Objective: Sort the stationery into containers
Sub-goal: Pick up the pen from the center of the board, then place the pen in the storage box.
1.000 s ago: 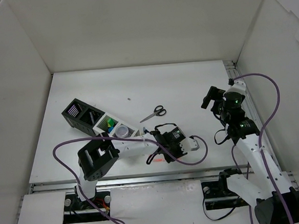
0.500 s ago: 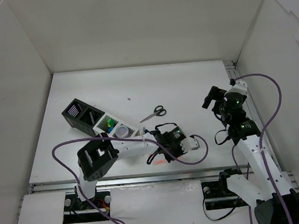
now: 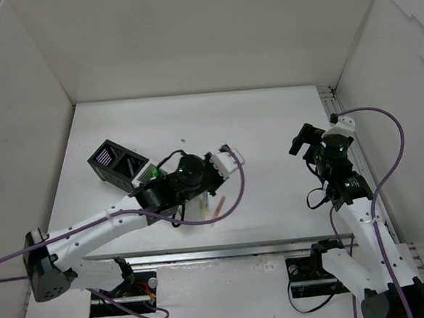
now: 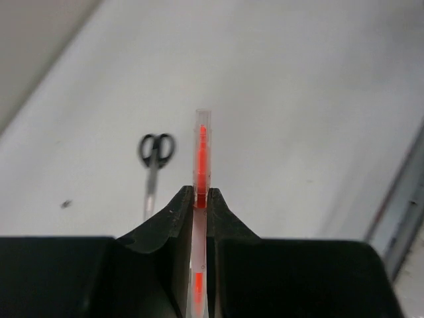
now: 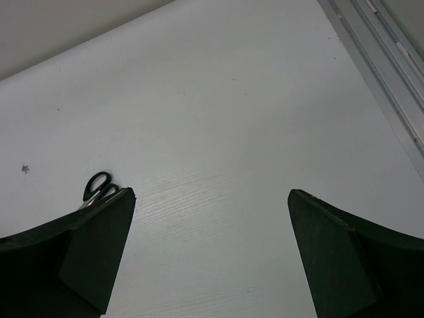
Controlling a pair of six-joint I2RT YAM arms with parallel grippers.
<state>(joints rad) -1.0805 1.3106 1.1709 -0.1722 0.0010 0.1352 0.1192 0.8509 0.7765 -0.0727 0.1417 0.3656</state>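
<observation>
My left gripper (image 4: 200, 199) is shut on a thin clear pen with a red-orange core (image 4: 201, 149), which sticks out past the fingertips. From above, this gripper (image 3: 202, 196) hovers next to the organiser boxes (image 3: 112, 162), with another orange pen on the table showing below it. The arm hides most of the row; a green highlighter (image 3: 153, 174) shows in one box. Black-handled scissors (image 4: 154, 165) lie on the table ahead of the left gripper and also show in the right wrist view (image 5: 99, 187). My right gripper (image 5: 212, 199) is open and empty, held above the table on the right (image 3: 305, 139).
White walls close in the table on three sides. A metal rail (image 5: 384, 46) runs along the right edge and another along the front edge (image 3: 204, 253). A small dark speck (image 3: 183, 140) lies on the table behind the scissors.
My left arm has swung up and toward the back, from low near the front edge to beside the organiser, carrying the pen. My right arm has barely moved.
</observation>
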